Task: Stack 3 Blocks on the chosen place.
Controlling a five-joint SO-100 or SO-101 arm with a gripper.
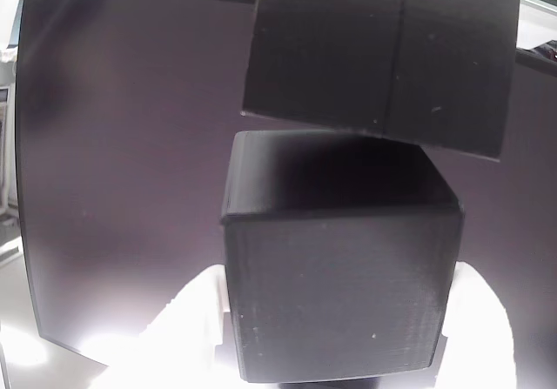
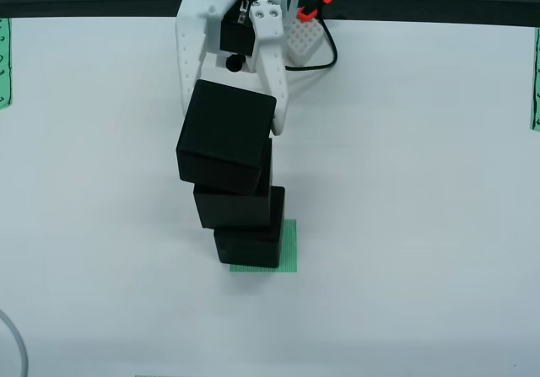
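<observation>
In the view from above we see three black blocks piled on the white bench (image 2: 405, 183). The bottom block (image 2: 248, 247) sits on the green striped patch (image 2: 289, 246), with a strip of green showing along its right side and front edge. The middle block (image 2: 236, 206) rests on it, shifted a little to the left in this view. The top block (image 2: 226, 137) lies over the middle one, turned slightly and overhanging to the left (it looks tilted, though we cannot tell whether it rests fully on the block beneath).

The white gripper (image 2: 232, 111) reaches in from the top of the view, its two fingers running down either side of the top block. It appears closed on that block, one finger (image 2: 277, 99) against the right face and the other along the left.

In the view that rides on the gripper, the held block (image 1: 339, 276) fills the lower middle, flanked by the white fingers (image 1: 187, 328). Beyond it another block (image 1: 383, 54) shows at the upper right, its edge just above the near one; we cannot tell from here whether they touch. A large dark panel (image 1: 122, 171) lies behind.

Green striped strips (image 2: 4, 61) with black marks sit at the left and right edges of the bench. A black cable (image 2: 325, 52) and a red part (image 2: 314, 4) sit near the arm's base.
</observation>
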